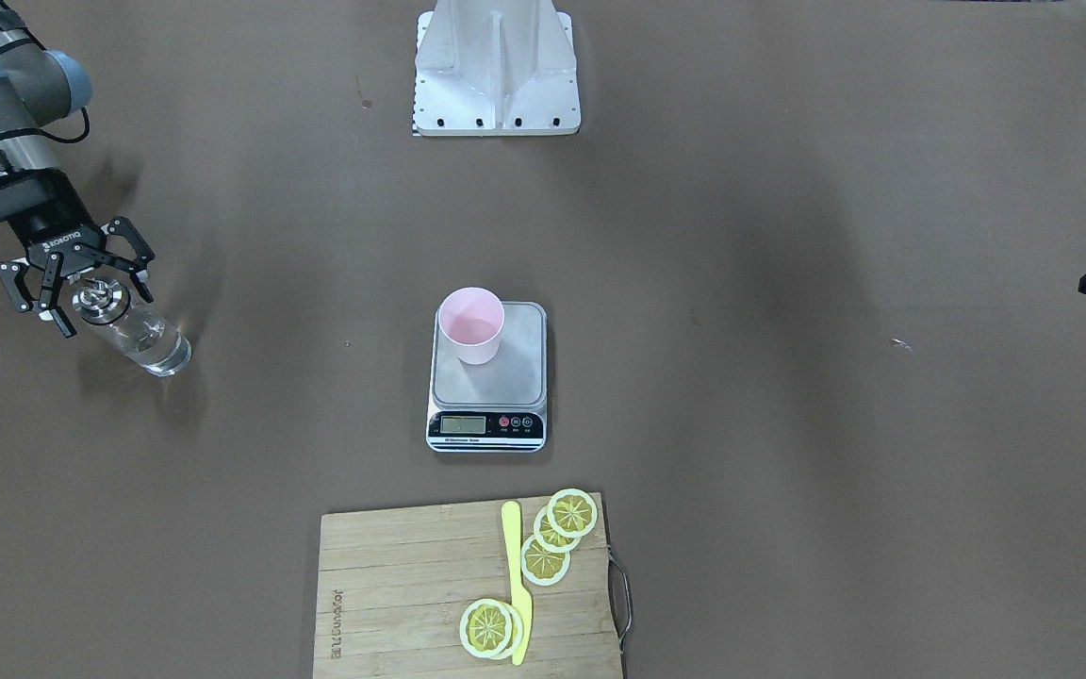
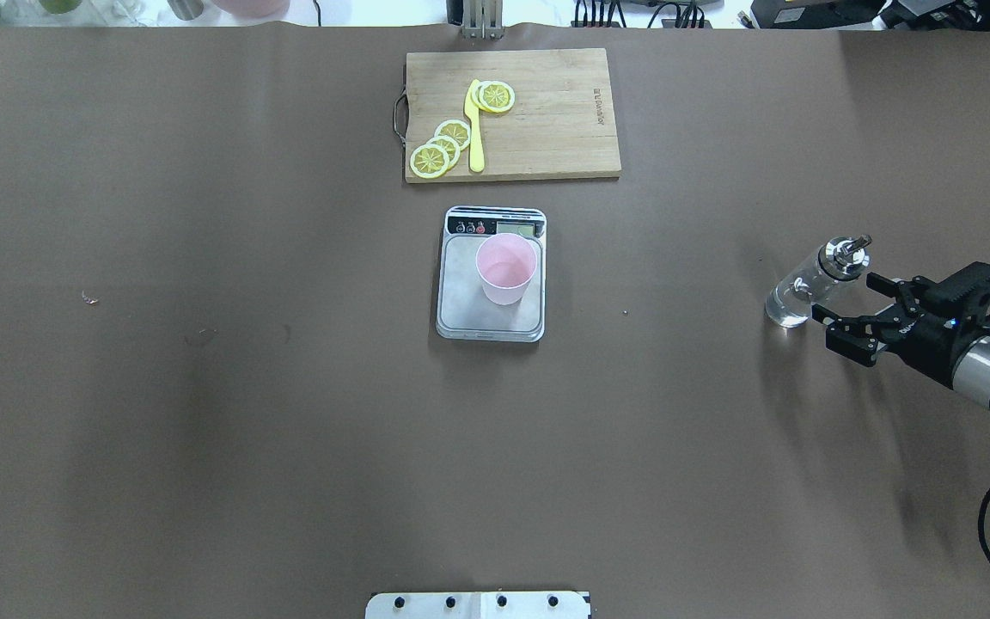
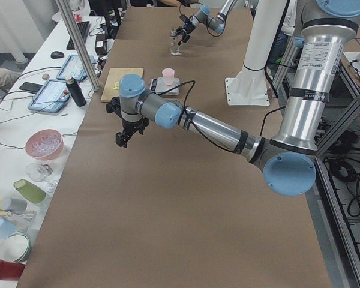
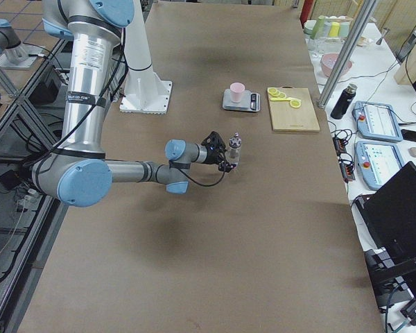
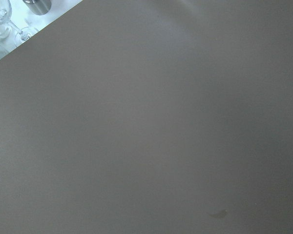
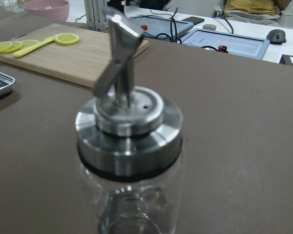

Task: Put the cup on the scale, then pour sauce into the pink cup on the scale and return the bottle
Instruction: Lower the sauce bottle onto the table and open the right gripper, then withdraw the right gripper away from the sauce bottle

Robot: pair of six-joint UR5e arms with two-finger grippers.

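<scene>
Right arm low, stretched outward; right gripper (image 2: 846,308) far to robot's right of scale (image 2: 490,309), jaws spread wide. Left gripper (image 3: 125,135) far to scale's left, above table, pointing down; jaws wide open.

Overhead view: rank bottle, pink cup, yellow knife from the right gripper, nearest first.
1. Bottle, right at the right gripper, table's right side.
2. Pink cup, on the scale, centre.
3. Yellow knife, on the cutting board, far edge.
</scene>
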